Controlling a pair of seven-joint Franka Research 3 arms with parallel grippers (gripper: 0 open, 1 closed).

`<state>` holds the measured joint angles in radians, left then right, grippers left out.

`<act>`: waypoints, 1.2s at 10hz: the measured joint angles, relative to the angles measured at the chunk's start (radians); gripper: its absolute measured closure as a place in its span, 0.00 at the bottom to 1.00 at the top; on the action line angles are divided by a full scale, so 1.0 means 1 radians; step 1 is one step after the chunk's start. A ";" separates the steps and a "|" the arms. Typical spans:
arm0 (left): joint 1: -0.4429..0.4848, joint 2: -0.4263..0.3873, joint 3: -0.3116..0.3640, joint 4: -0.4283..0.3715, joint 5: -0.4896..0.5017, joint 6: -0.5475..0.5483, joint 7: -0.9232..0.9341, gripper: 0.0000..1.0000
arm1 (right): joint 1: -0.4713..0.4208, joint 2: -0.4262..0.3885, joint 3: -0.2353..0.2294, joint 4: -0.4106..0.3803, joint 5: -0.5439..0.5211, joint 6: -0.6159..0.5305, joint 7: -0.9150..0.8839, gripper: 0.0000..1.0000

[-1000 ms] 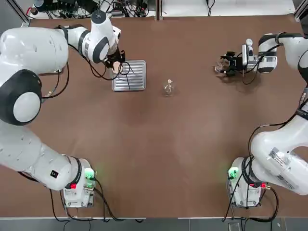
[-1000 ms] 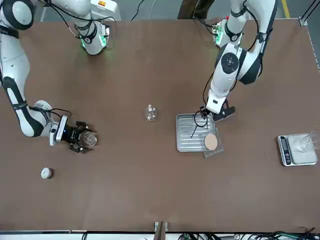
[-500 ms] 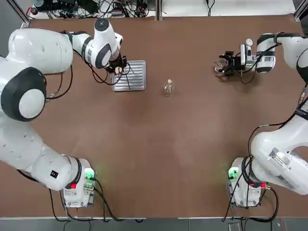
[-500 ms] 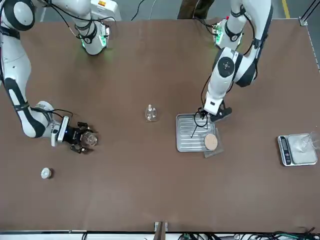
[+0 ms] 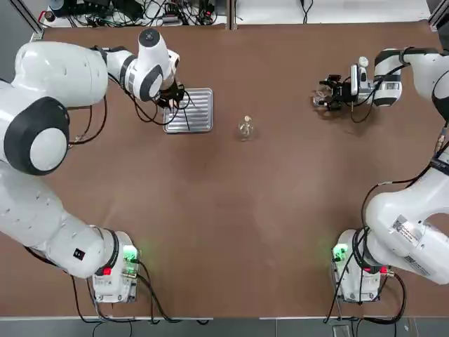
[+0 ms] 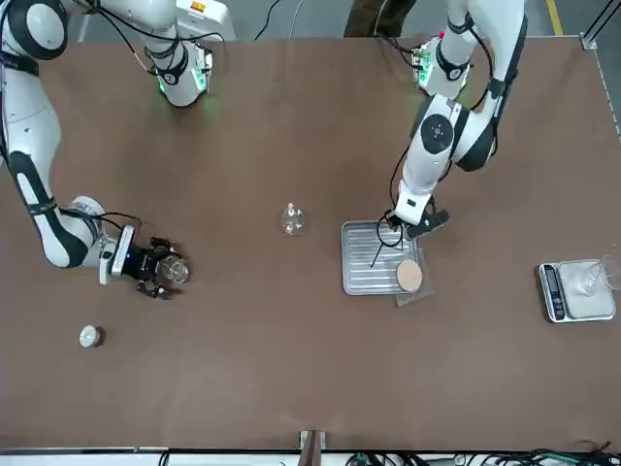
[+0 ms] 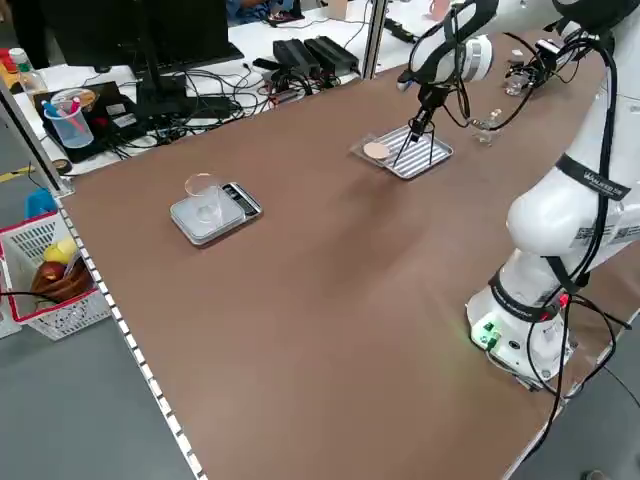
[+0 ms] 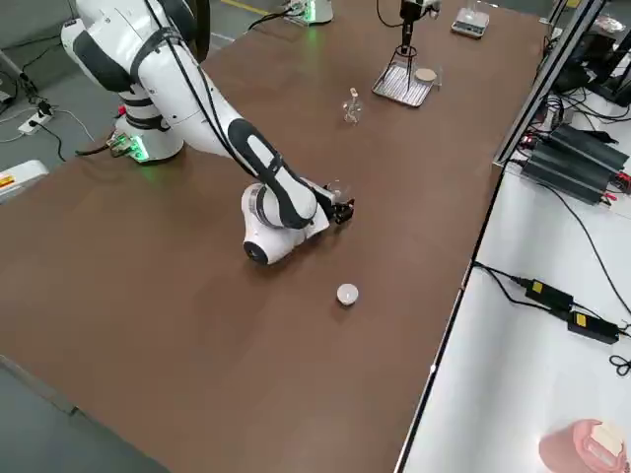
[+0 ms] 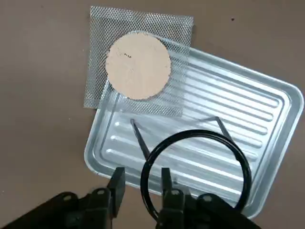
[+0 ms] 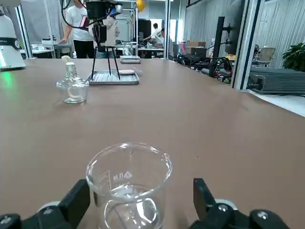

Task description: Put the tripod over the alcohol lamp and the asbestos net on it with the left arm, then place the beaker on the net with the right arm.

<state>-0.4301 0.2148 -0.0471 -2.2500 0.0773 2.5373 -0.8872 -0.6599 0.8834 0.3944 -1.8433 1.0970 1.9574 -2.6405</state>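
The black wire tripod stands on the ribbed silver tray at the table's far left. My left gripper hangs over it. Its fingers straddle the ring's rim, open, with small gaps on both sides. The asbestos net lies half on the tray's edge, half on the table. The alcohol lamp stands alone at mid-table. At the far right my right gripper lies low and open, a finger on each side of the clear beaker.
A scale carrying a clear glass vessel sits out at the robot's far left. A small white bottle stands beyond the right gripper. The tray lies left of the lamp, with bare brown tabletop between the lamp and the beaker.
The left gripper has settled lower over the tripod ring and its fingers have drawn closer together around the rim. The right gripper has barely shifted beside the beaker.
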 joint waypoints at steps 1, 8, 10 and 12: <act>0.001 0.001 0.000 0.002 0.000 0.002 0.000 0.73 | 0.000 0.000 0.000 0.000 0.000 0.000 0.000 0.05; 0.002 0.002 0.000 0.012 0.000 0.002 0.001 0.92 | -0.001 0.000 0.000 0.001 0.001 0.002 -0.001 0.08; 0.001 0.003 0.000 0.017 0.000 0.002 0.001 0.92 | -0.001 0.000 0.000 0.001 0.001 0.002 -0.001 0.08; 0.001 0.003 0.000 0.034 0.000 -0.022 0.001 0.92 | -0.002 0.000 -0.001 0.001 0.001 0.003 -0.001 0.08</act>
<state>-0.4295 0.2177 -0.0472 -2.2160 0.0773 2.5152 -0.8865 -0.6616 0.8834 0.3938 -1.8422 1.0978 1.9600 -2.6417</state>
